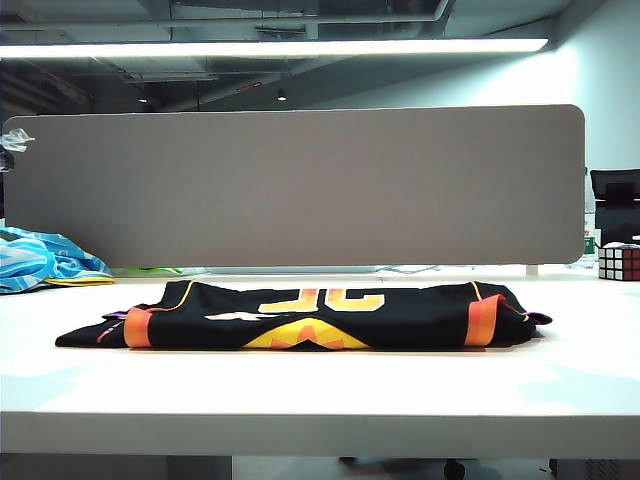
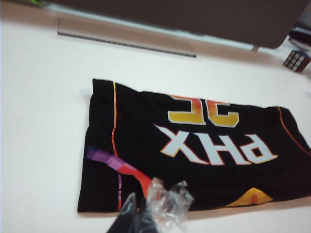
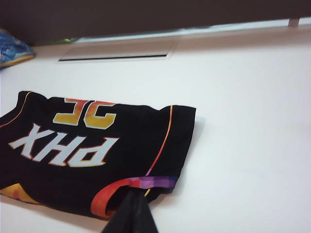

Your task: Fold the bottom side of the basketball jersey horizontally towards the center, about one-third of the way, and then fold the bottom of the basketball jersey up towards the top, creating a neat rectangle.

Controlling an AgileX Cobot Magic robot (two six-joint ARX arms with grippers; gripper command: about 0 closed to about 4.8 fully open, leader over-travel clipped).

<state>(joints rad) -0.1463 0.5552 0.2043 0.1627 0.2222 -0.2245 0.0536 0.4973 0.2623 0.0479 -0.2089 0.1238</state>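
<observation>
The black basketball jersey point(image 1: 420, 315) lies folded into a flat rectangle in the middle of the white table point(image 1: 300, 400). Its orange bands sit at both ends and the yellow sunburst is at the near edge. Only the tip of my left gripper shows in the exterior view, at the left edge. In the left wrist view my left gripper point(image 2: 145, 208) is shut, with crumpled clear plastic wrapped on its tip. It hovers off the near corner of the jersey point(image 2: 146, 150). In the right wrist view my right gripper point(image 3: 132, 206) is shut with nothing in it, near the orange-purple band at the other near corner of the jersey point(image 3: 131, 141).
A grey partition panel point(image 1: 300, 185) runs along the table's far edge. A light blue and white cloth point(image 1: 40, 260) lies at the far left and a Rubik's cube point(image 1: 619, 261) at the far right. A narrow slot point(image 2: 126, 43) crosses the tabletop behind the jersey.
</observation>
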